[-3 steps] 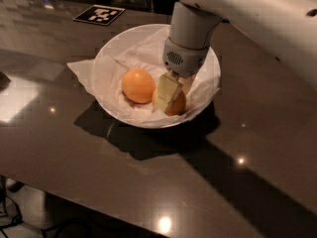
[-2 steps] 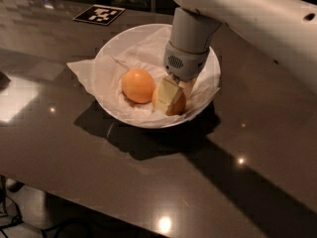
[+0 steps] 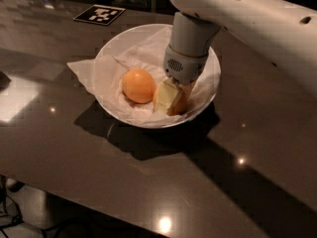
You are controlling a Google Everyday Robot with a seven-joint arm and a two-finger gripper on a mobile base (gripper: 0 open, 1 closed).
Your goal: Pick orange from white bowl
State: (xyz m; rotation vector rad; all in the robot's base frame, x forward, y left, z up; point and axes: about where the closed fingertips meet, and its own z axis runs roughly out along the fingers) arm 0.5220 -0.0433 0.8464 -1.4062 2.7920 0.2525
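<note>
Dark glossy table [image 3: 99, 172] fills the room side; the white bowl [image 3: 131, 31] sits on its far half, and everything below is placed off that bowl. White robot arm [image 3: 247, 19] comes in from the bowl's upper right and drops its wrist straight down into the bowl's right half. Crumpled white paper [image 3: 86, 73] lines the bowl and spills over its left rim onto the table. Black-and-white marker tag [image 3: 99, 14] lies flat on the table beyond the bowl's far-left edge, well apart. Smooth bright orange fruit [image 3: 138, 86] rests left of the bowl's centre, fully exposed and untouched. The gripper [image 3: 174, 100] is down in the bowl's front-right part, just beside that fruit. The orange [image 3: 183, 105] is tucked right under and against the gripper, only a shadowed sliver showing on its right side; I take this one as the target since the gripper is planted on it. Whether the gripper has closed on it I cannot tell. Key relation: the orange lies directly below the wrist, no sideways offset; round, so no long axis to align. Next move looks like closing the fingers fully on the orange, before any lift; risk is nudging the neighbouring fruit or dragging paper up.
</note>
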